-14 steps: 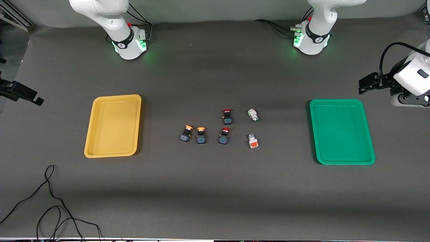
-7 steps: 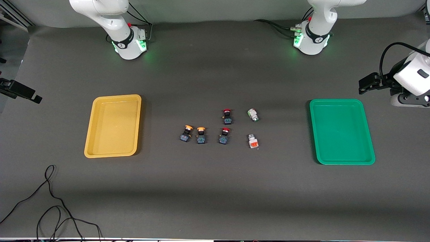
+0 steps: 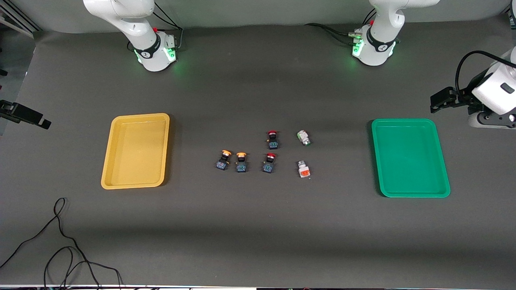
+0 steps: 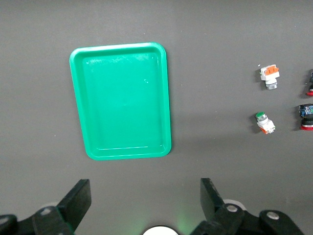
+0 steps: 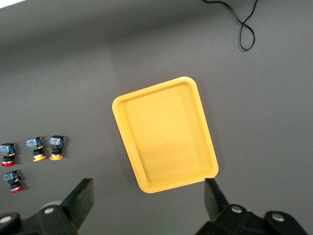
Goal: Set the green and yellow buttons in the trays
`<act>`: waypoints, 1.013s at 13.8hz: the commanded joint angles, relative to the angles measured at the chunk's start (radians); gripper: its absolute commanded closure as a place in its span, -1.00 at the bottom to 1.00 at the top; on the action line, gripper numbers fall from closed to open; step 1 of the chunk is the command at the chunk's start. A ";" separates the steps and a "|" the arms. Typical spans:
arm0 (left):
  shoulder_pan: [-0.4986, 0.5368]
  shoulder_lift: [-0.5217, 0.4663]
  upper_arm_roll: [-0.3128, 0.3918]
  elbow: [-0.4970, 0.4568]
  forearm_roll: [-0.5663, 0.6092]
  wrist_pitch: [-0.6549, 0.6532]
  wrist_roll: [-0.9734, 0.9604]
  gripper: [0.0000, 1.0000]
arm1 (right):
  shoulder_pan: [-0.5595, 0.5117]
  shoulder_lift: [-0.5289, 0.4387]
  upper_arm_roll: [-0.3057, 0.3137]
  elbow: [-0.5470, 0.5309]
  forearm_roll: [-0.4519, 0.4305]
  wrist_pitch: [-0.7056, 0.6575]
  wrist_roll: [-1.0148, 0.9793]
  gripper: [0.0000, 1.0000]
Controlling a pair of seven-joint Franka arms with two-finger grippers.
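So the right gripper is mostly cut off. In the front view only a dark bit of the right gripper (image 3: 25,114) pokes in at the edge at the right arm's end of the table, and the left gripper (image 3: 443,98) shows as a dark block at the left arm's end, up in the air. The wrist views show them better: the right gripper (image 5: 149,198) has its fingers spread wide with nothing between them, same for the left gripper (image 4: 145,200), fingers wide apart and empty. Only the fingertips show in each wrist view.

Closest to the right gripper is the yellow tray (image 3: 108,161), sitting empty just inward from it toward the middle of the table. Closest to the left gripper is the green tray (image 3: 443,161), also empty, just inward from it.

Farther from both, roughly midway between the trays, sits the button cluster. From the right gripper's side you hit the two yellow-capped buttons (image 3: 231,160) first, side by side, nearly touching. Then two red-capped switches (image 3: 271,151), one nearer the front camera than the other. On the left gripper's side of the cluster are the two white buttons (image 3: 303,153): one with a green tip (image 3: 303,137), one with an orange mark (image 3: 303,169), apart from each other. They're tiny, so the fine detail is hard to make out.

A loose black cable (image 3: 60,241) lies on the table (image 3: 258,225) near the front camera.
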 commanded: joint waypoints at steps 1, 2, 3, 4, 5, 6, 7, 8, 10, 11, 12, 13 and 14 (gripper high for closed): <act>-0.010 0.001 -0.043 -0.008 -0.004 -0.002 -0.073 -1.00 | -0.006 0.020 0.009 0.049 -0.013 -0.029 -0.007 -1.00; -0.012 0.004 -0.070 -0.010 -0.004 0.000 -0.124 -1.00 | -0.006 0.025 0.009 0.049 -0.013 -0.029 -0.007 -1.00; -0.012 0.008 -0.098 -0.011 -0.005 0.004 -0.168 -1.00 | -0.005 0.024 0.011 0.057 -0.013 -0.031 0.004 -1.00; -0.015 0.008 -0.121 -0.017 -0.016 0.018 -0.214 -1.00 | -0.005 0.025 0.011 0.059 -0.010 -0.029 0.016 -1.00; -0.025 0.010 -0.135 -0.024 -0.039 0.029 -0.268 -1.00 | -0.006 0.027 0.011 0.060 -0.007 -0.029 0.016 -1.00; -0.047 0.019 -0.140 -0.025 -0.051 0.044 -0.332 -0.99 | -0.005 0.027 0.011 0.060 -0.013 -0.029 0.016 -1.00; -0.094 0.024 -0.140 -0.030 -0.053 0.061 -0.397 -0.99 | -0.003 0.027 0.011 0.056 -0.016 -0.029 0.010 -1.00; -0.138 0.028 -0.140 -0.037 -0.051 0.078 -0.458 -0.99 | -0.003 0.027 0.012 0.054 -0.025 -0.029 0.003 -1.00; -0.217 0.028 -0.140 -0.069 -0.051 0.125 -0.559 -0.99 | 0.048 0.031 0.012 0.052 -0.116 -0.029 -0.007 -1.00; -0.257 0.028 -0.140 -0.082 -0.051 0.145 -0.607 -0.99 | 0.072 0.033 0.012 0.052 -0.143 -0.029 -0.007 -1.00; -0.298 0.030 -0.138 -0.093 -0.051 0.161 -0.656 -0.99 | 0.079 0.033 0.012 0.051 -0.143 -0.029 -0.005 -1.00; -0.335 0.030 -0.140 -0.103 -0.051 0.176 -0.707 -0.99 | 0.093 0.034 0.012 0.049 -0.140 -0.029 -0.002 -1.00; -0.367 0.030 -0.140 -0.111 -0.051 0.187 -0.739 -0.99 | 0.107 0.040 0.012 0.049 -0.140 -0.031 -0.001 -1.00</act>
